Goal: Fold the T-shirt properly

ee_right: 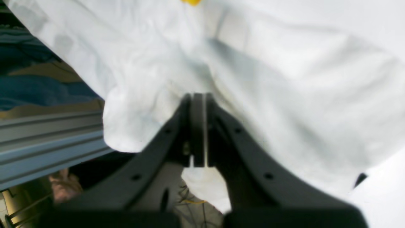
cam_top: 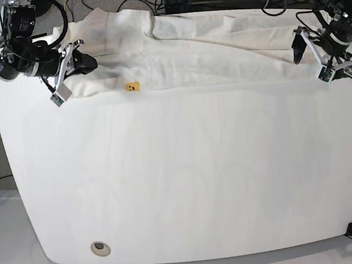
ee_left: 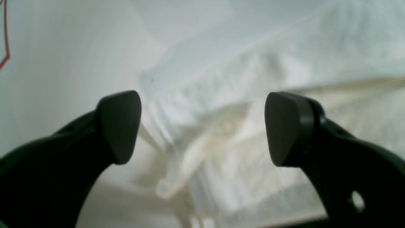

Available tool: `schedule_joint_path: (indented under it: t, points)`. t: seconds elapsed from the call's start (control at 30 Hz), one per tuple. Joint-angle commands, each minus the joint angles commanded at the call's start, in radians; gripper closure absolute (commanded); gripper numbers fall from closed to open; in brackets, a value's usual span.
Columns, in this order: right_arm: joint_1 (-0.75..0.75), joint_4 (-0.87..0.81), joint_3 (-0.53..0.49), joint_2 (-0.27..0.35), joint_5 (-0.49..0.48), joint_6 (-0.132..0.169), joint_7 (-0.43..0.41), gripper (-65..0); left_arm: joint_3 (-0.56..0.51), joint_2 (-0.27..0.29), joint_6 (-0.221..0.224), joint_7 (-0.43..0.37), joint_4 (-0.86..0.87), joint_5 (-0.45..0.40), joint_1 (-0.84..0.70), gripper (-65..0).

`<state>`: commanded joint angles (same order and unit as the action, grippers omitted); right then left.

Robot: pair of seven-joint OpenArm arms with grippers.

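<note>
The left gripper's (ee_left: 203, 128) jaws stand wide above the T-shirt (cam_top: 200, 61); the right gripper's (ee_right: 198, 129) fingers are nearly together over its cloth, though whether they pinch any I cannot tell. The shirt lies bunched lengthwise along the white table's (cam_top: 180, 175) robot-side edge, partly hanging over it, a yellow print patch (cam_top: 132, 86) showing.

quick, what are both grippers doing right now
Left gripper: open, nothing between its fingers.
Right gripper: closed or nearly so; can't tell if it's pinching cloth.
</note>
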<state>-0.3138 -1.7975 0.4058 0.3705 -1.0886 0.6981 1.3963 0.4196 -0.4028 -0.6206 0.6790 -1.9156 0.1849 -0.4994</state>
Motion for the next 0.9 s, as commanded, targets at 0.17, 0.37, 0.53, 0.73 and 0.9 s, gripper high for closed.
schedule_joint_path:
  t: [0.17, 0.37, 0.53, 0.73, 0.9]
  points:
    - [-0.028, 0.002, 0.000, -0.011, 0.000, 0.000, 0.000, 0.0, -0.003, 0.002, 0.000, 0.000, 0.000, 0.000, -0.038, -11.4]
    - [-0.029, 0.006, 0.000, -0.012, 0.002, 0.000, 0.000, 0.0, -0.006, 0.040, 0.000, 0.002, 0.018, -0.006, -0.040, -12.9]
    - [-0.046, 0.028, -0.002, -0.035, 0.095, 0.000, 0.000, 0.0, -0.049, 0.041, 0.000, 0.002, 0.091, -0.008, -0.049, -12.8]
    - [-0.044, 0.081, -0.051, -0.092, 0.319, 0.000, -0.042, 0.0, -0.068, 0.041, 0.000, 0.000, 0.210, -0.005, -0.041, -12.8]
    - [-0.038, 0.147, -0.097, -0.091, 0.333, 0.000, -0.137, 0.0, -0.092, 0.038, 0.000, 0.000, 0.279, -0.006, 0.023, -12.8]
